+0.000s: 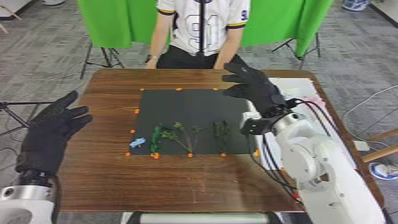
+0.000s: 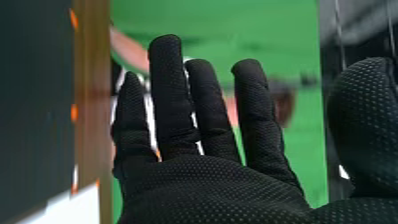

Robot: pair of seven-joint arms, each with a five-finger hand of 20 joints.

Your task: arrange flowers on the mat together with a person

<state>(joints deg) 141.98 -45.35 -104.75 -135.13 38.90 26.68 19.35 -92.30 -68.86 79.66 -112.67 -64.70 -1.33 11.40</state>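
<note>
Right hand (image 1: 252, 86) spread wide, at far right corner of mat (image 1: 182, 110). Dark stem (image 1: 221, 134) by mat's near edge, axis near-to-far; left hand (image 1: 49, 132), also open, farther off.

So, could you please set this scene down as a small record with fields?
surface: brown wooden table
mat: dark, rectangular mat
greenery: three green sprigs side by side on the mat's near half, the middle one branching
blue item: small light-blue piece, perhaps a flower, by the near left corner
markers: orange dots around the mat
right hand: open hand, at the far right corner
left hand: open hand, by the table's left edge
</note>
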